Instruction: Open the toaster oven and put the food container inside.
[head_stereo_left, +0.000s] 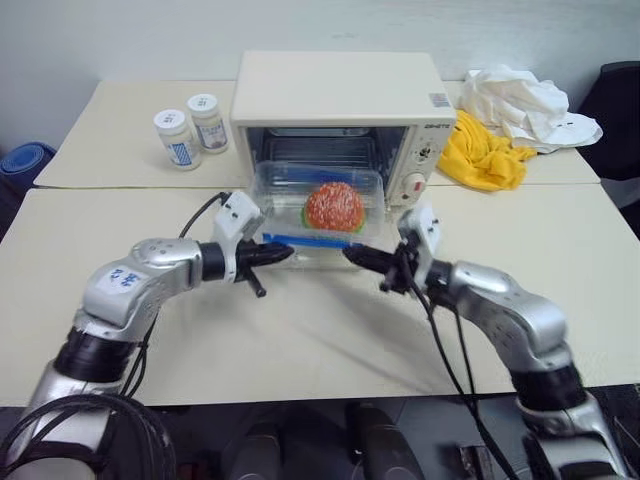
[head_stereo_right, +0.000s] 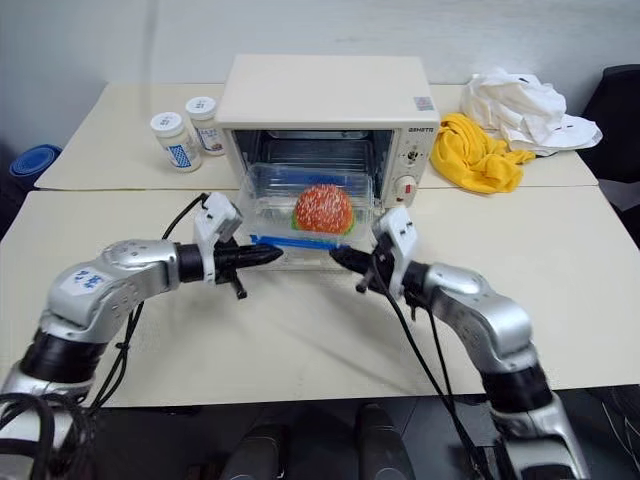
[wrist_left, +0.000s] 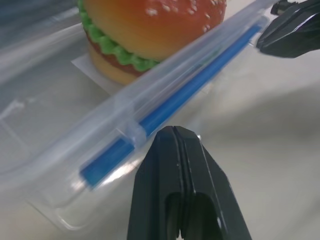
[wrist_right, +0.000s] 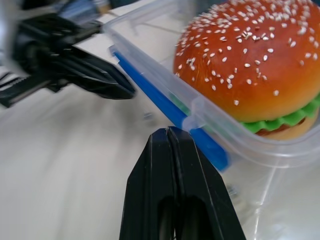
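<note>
Left eye view, nearest first: the left gripper (head_stereo_left: 288, 252) and right gripper (head_stereo_left: 350, 253) both have their fingers pinched fully together, holding nothing, tips aimed at each other along the blue clip on the near edge of the food container (head_stereo_left: 318, 212). That box, toy burger (head_stereo_left: 334, 206) inside, sits on the table (head_stereo_left: 330, 330) right in front of the toaster oven (head_stereo_left: 338, 118). Behind it, two white jars (head_stereo_left: 193, 129) and a yellow cloth (head_stereo_left: 485, 152).

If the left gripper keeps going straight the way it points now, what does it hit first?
Most likely the food container: the shut left gripper points at its near blue-clipped edge, almost touching. The right gripper sits further along that edge.
</note>
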